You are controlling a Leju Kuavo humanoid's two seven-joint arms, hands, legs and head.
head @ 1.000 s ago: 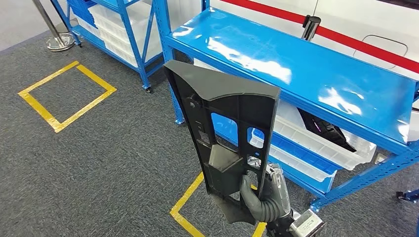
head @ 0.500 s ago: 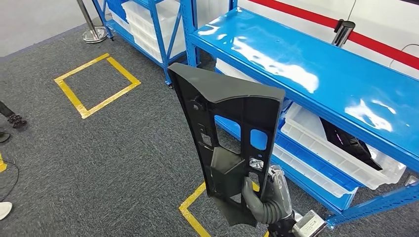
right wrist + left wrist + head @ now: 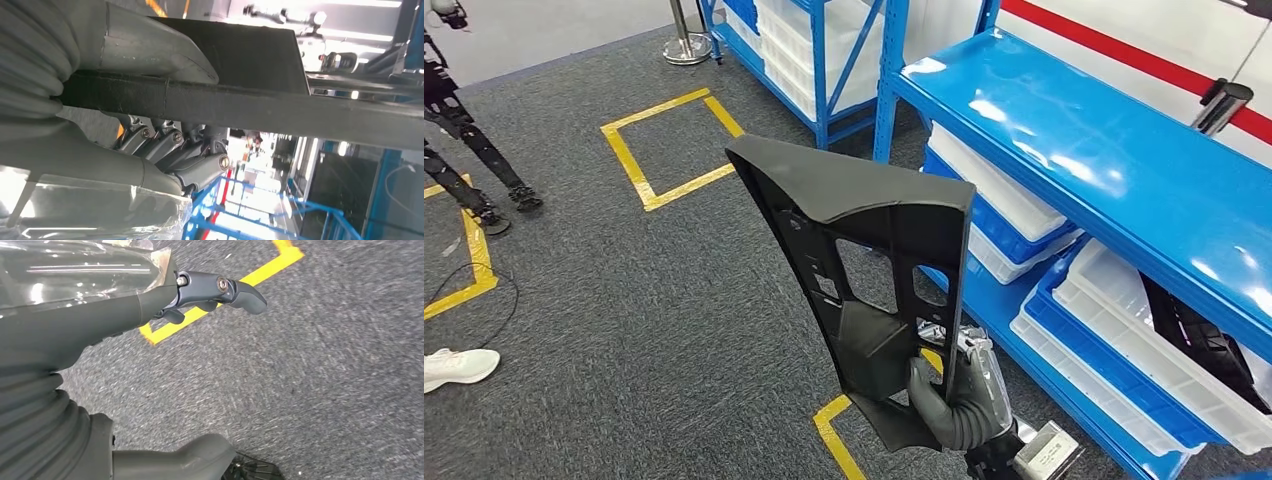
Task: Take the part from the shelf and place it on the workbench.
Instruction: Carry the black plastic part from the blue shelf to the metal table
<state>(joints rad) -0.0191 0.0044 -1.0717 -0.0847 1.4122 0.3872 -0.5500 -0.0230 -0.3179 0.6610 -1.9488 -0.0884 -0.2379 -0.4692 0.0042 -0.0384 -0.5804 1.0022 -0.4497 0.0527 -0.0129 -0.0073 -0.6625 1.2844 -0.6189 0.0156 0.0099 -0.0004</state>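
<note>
The right hand (image 3: 959,400) grips the part (image 3: 864,290) near its narrow lower end, thumb wrapped over the front edge and fingers tucked behind; the part is a dark, wedge-shaped plastic panel with several cut-out windows, held upright and tilted slightly, its broad top flaring toward the left; it is carried in the air above the grey carpet (image 3: 644,300), well off any surface. In the right wrist view the same hand (image 3: 165,150) shows the thumb pressed on one face of the part (image 3: 260,75) and the darker fingers (image 3: 200,167) curled against the other side (the panel's edge runs straight across between them).

The left hand (image 3: 210,292) hangs over the carpet with nothing in it; its fingers are partly bent yet apart from the thumb, so it reads as open.

To the right stands a blue shelf (image 3: 1114,160) with a glossy top level; white bins (image 3: 1144,340) with blue bases sit on its lower level, one holding a dark piece (image 3: 1204,340). Yellow tape squares (image 3: 669,145) mark the floor; a person's white shoe (image 3: 459,365) lies at the left edge.
</note>
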